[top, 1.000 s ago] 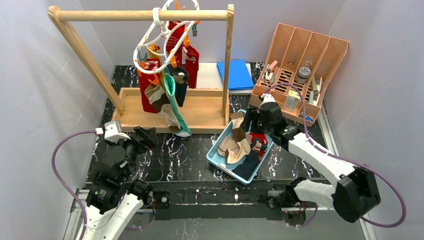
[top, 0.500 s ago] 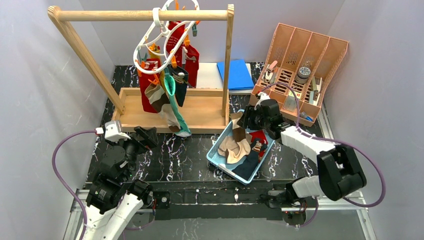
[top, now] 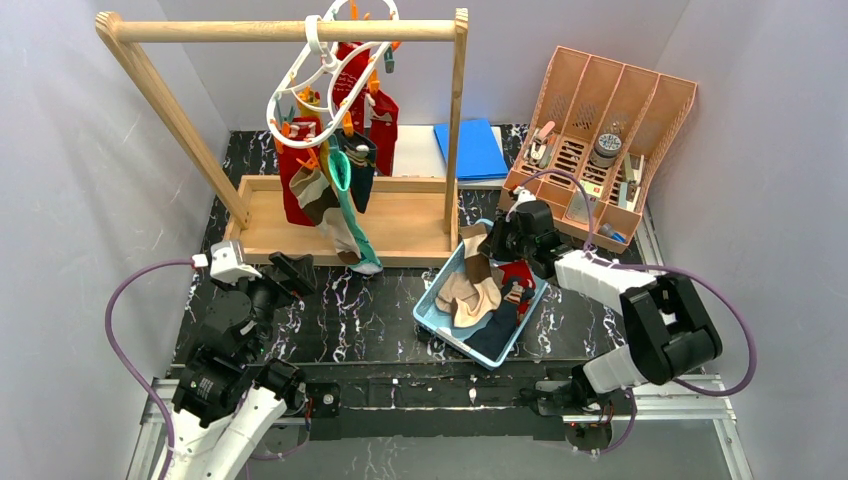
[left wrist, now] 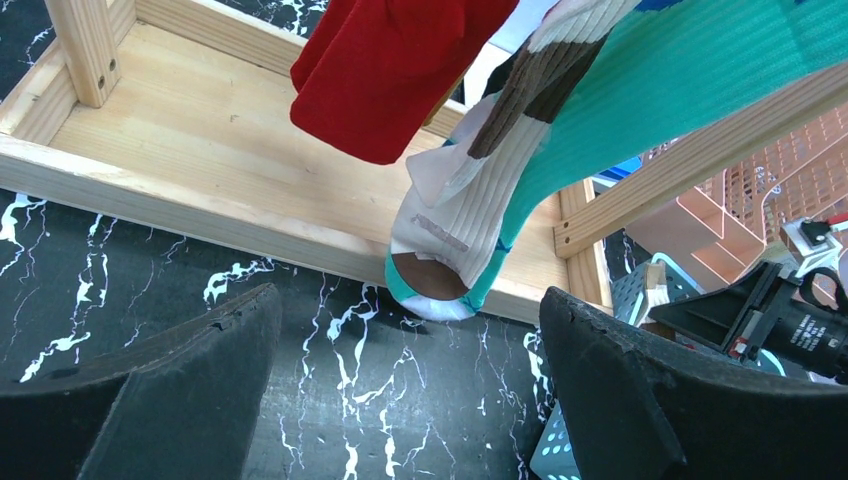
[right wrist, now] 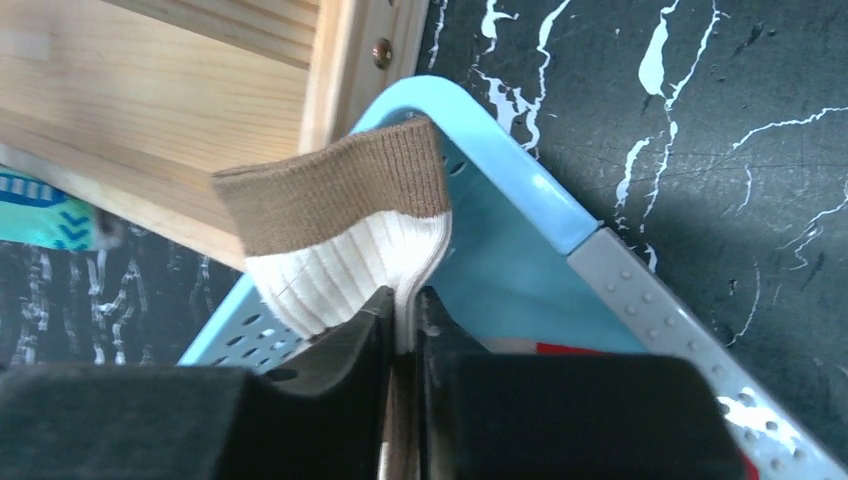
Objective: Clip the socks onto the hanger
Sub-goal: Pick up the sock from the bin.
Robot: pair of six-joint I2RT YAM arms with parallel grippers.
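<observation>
The white ring hanger point(top: 330, 70) hangs from the wooden rail with several socks point(top: 340, 170) clipped on in red, navy, teal and brown. More socks point(top: 475, 295) lie in the light blue basket point(top: 438, 322). At the basket's far corner my right gripper point(top: 492, 245) is shut on a white ribbed sock with a tan cuff point(right wrist: 340, 225), pinched between its fingers point(right wrist: 403, 310). My left gripper point(top: 290, 268) is open over the black table, just short of the hanging teal sock's toe point(left wrist: 430, 290); nothing lies between its fingers point(left wrist: 410, 300).
The wooden rail frame point(top: 290, 30) stands on a wooden tray base point(top: 400, 215) behind the basket. A peach desk organiser point(top: 600, 130) with small items sits at the back right, a blue folder point(top: 470, 148) beside it. Marbled black tabletop point(top: 370, 310) lies between the arms.
My right gripper has shut on the tan-cuffed sock at the basket's far corner, and that arm's elbow has swung in to the left. The left arm has not moved.
</observation>
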